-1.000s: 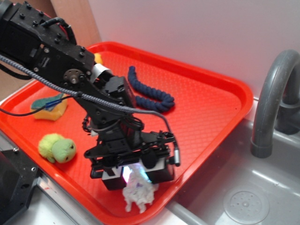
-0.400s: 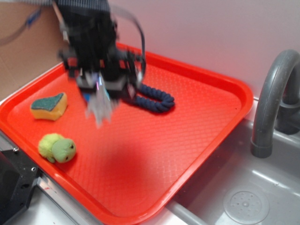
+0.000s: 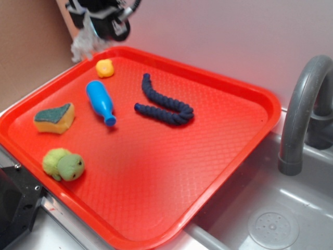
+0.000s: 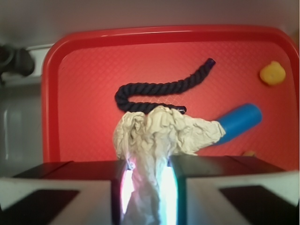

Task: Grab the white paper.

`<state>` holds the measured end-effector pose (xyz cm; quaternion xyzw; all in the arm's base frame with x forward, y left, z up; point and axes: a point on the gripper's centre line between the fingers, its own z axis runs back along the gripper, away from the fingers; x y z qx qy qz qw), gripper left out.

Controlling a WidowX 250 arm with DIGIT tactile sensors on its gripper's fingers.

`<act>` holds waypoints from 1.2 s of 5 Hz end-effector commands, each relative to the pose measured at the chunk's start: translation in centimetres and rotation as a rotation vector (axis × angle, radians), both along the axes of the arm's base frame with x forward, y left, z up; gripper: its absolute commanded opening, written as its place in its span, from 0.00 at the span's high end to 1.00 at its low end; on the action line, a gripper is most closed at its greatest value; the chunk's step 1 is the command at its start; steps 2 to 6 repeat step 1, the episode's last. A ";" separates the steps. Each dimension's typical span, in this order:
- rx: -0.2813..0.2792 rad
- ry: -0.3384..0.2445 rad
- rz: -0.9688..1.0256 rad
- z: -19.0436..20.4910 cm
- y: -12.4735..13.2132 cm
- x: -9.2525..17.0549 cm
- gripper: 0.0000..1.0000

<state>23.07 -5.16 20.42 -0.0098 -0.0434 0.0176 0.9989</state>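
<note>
Clearly, in the exterior view we find the end effector [image 3: 99, 23] raised at the top left corner of the frame, above and just beyond the far left rim of the red tray [image 3: 229, 151]. The white paper [image 3: 83, 46] hangs from it as a pale, ragged wad, off the tray floor and in the air. On the tray we count a yellow toy [image 3: 105, 67], a blue bottle [image 3: 101, 102], a dark blue rope [image 3: 162, 101], a yellow and green sponge [image 3: 54, 117] and a green plush toy [image 3: 64, 164], all lying apart from one another and none touched by the arm. To the right stand a grey faucet [image 3: 304, 112] and the sink [image 3: 270, 219].

In the wrist view we look down past the two fingers [image 4: 119, 187], which pinch the lower part of the paper [image 4: 159, 136] between them; the crumpled bulk spreads out beyond the tips. Far below we see the rope [image 4: 159, 90], the bottle [image 4: 239, 122] and the yellow toy [image 4: 272, 73] on the tray [image 4: 84, 84].

We judge the grab itself done: the paper is clamped and lifted clear of the tray. What is left, as far as we can tell, is only to keep the hold secure, since the thin wad could slip from the narrow pinch.
</note>
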 end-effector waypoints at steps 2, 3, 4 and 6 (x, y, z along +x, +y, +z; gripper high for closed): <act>0.039 -0.188 0.031 5.2 0.8 0.5 1.00; 0.039 -0.188 0.031 5.2 0.8 0.5 1.00; 0.039 -0.188 0.031 5.2 0.8 0.5 1.00; 0.039 -0.188 0.031 5.2 0.8 0.5 1.00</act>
